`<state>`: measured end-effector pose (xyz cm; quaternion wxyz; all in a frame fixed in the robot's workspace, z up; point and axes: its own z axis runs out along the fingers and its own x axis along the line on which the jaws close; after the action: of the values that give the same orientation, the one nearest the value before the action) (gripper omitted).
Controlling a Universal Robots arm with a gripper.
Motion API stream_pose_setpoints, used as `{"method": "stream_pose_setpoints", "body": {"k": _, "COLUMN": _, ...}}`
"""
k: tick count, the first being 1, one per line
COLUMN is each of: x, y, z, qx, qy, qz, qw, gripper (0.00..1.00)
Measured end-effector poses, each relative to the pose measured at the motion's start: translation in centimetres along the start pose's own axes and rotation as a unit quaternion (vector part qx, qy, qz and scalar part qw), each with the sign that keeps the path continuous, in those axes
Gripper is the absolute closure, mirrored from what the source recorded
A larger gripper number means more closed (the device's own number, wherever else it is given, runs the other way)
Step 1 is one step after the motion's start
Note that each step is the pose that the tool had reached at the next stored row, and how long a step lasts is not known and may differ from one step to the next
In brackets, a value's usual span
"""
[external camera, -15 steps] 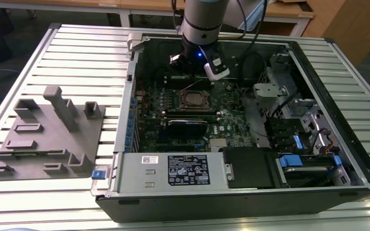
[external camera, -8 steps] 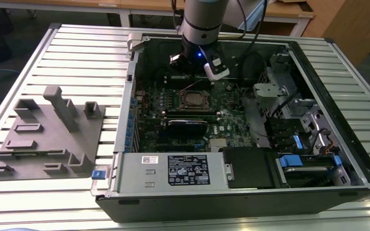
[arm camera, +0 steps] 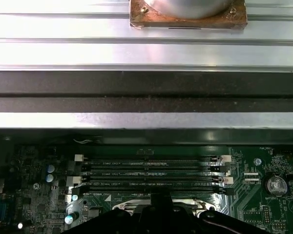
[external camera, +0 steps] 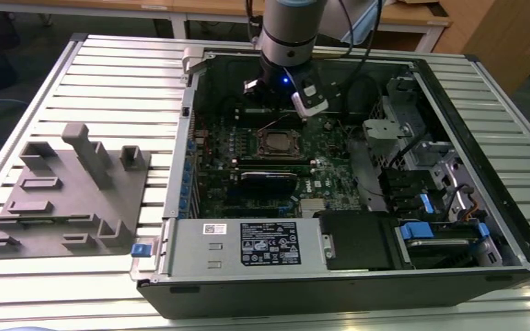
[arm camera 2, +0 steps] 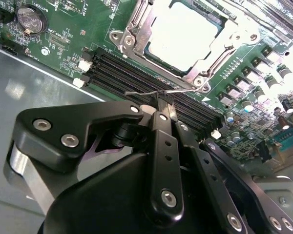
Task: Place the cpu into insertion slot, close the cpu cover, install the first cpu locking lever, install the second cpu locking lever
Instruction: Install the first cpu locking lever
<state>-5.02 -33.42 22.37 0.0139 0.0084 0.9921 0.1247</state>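
Item inspected: the cpu [arm camera 2: 185, 36]. It lies flat in the insertion slot [arm camera 2: 199, 79], bright metal top upward, with the cpu cover [arm camera 2: 136, 31] appearing to lie down around it as a frame.

Critical relation: in the exterior view the socket sits at 6 o'clock from the hand [arm camera 2: 163, 101], close by, with the hand over the board's 12 o'clock edge. In the second wrist view a thin wire locking lever [arm camera 2: 136, 92] crosses right at the fingertips. Its long axis runs at a slant to the memory slots [arm camera 2: 117, 73] and to the socket's nearer edge. The hand's fingers are drawn together. It cannot be told whether the wire is pinched between them or merely touched.

Judgement: work stands at a lever stage, with chip placement and cover closing seemingly done.

Surroundings: the green motherboard [arm camera 2: 63, 34] carries a coin cell [arm camera 2: 29, 18] well apart from the socket. The case wall [arm camera: 146, 92] rises just beyond the memory slots and limits room behind the hand. On the tabletop [external camera: 108, 69], a grey fixture tray [external camera: 63, 193] lies at 9 o'clock of the case, and the power supply [external camera: 246, 245] lies at 6 o'clock inside it. Neither obstructs.
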Motion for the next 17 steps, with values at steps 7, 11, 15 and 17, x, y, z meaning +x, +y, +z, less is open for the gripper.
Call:
{"method": "stream_pose_setpoints", "body": {"k": 7, "x": -0.15, "y": -0.07, "z": 0.27, "qx": 0.0003, "qy": -0.0013, "qz": 0.006, "qw": 0.99998, "gripper": 0.89}}
{"method": "stream_pose_setpoints", "body": {"k": 11, "x": -0.15, "y": -0.07, "z": 0.28, "qx": 0.0002, "qy": -0.0014, "qz": 0.006, "qw": 0.99998, "gripper": 0.89}}
{"method": "stream_pose_setpoints", "body": {"k": 15, "x": -0.18, "y": -0.15, "z": 0.59, "qx": 0.0001, "qy": -0.0014, "qz": 0.005, "qw": 0.99998, "gripper": 0.89}}
{"method": "stream_pose_setpoints", "body": {"k": 17, "x": -0.22, "y": -0.19, "z": 0.77, "qx": 0.0001, "qy": -0.0014, "qz": 0.006, "qw": 0.99998, "gripper": 0.89}}
